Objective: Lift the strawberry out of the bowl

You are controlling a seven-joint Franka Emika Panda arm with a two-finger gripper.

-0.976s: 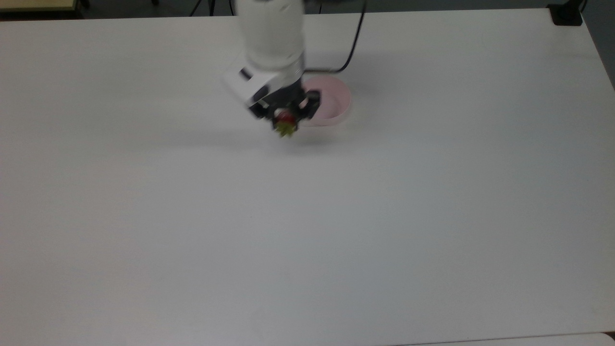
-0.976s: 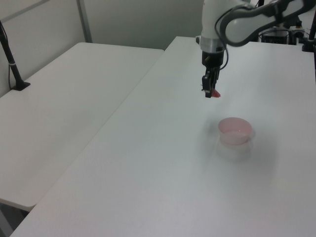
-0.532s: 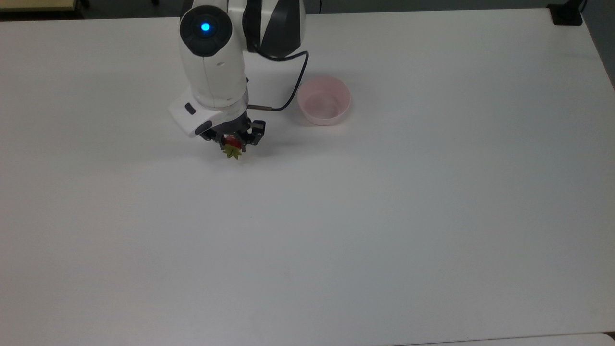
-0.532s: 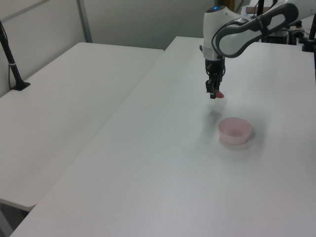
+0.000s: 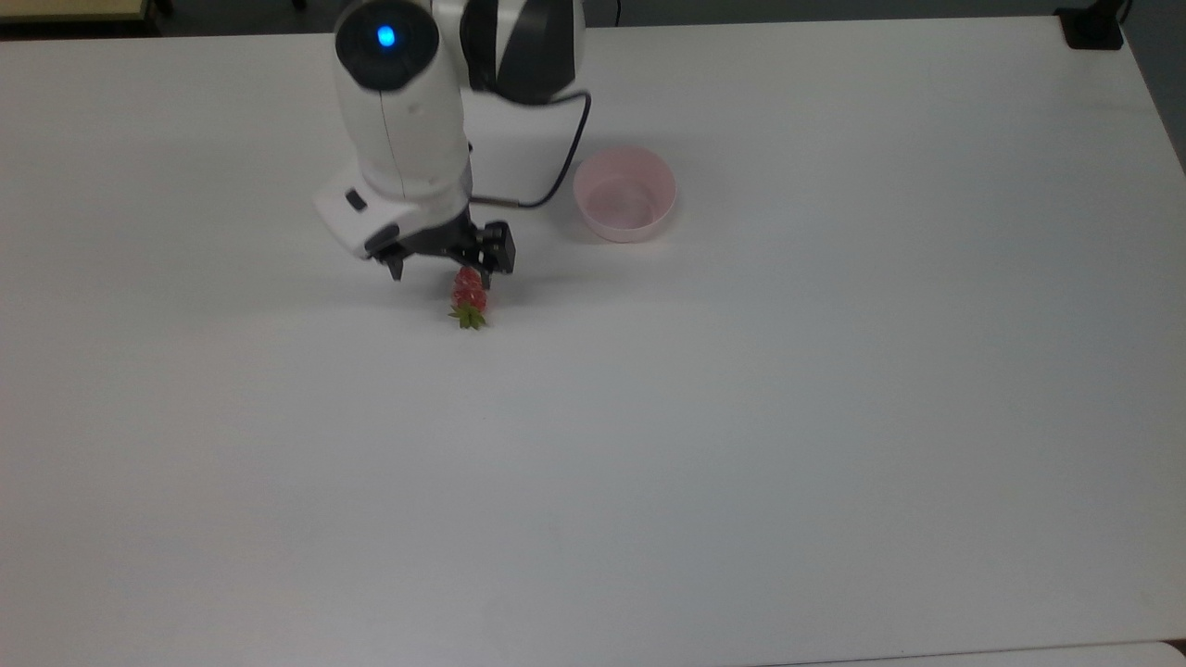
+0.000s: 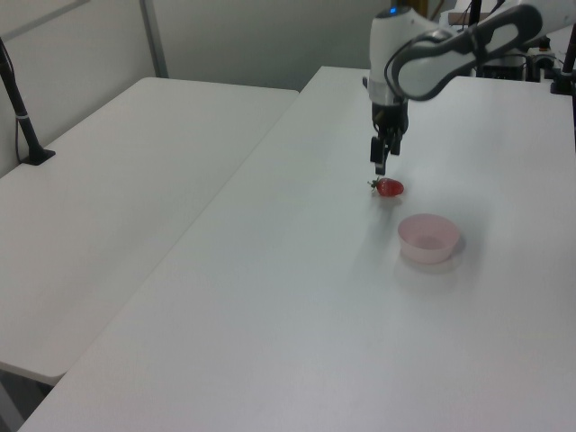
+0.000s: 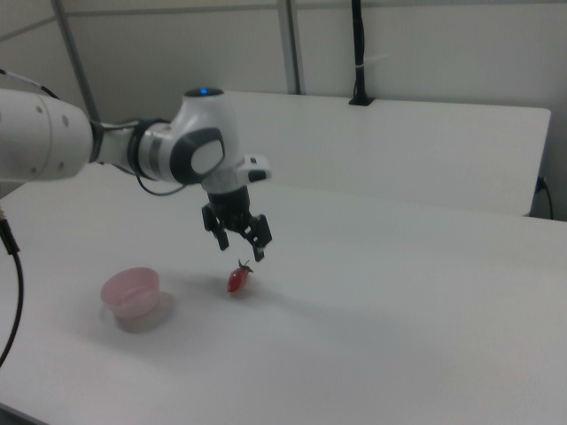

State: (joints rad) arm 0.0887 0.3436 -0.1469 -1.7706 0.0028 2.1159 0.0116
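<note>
The red strawberry [image 5: 469, 295] with its green cap lies on the white table [image 5: 649, 445], outside the bowl, also seen as the strawberry [image 6: 389, 187] and the strawberry [image 7: 237, 280]. The pale pink bowl [image 5: 624, 194] stands empty to the top view's right of it; bowl [image 6: 428, 238], bowl [image 7: 131, 294]. My gripper [image 5: 443, 262] hangs just above the strawberry, open, with nothing between its fingers; gripper [image 6: 382, 162], gripper [image 7: 239, 244].
A second white table [image 6: 117, 198] stands beside this one at the left view's left, with a black pole base [image 6: 36, 155] on it. A black cable [image 5: 556, 167] runs from the arm close to the bowl.
The gripper carried the strawberry away from the bowl to the top view's left, then opened. The strawberry now lies on the table and the gripper is lower than it was by the bowl.
</note>
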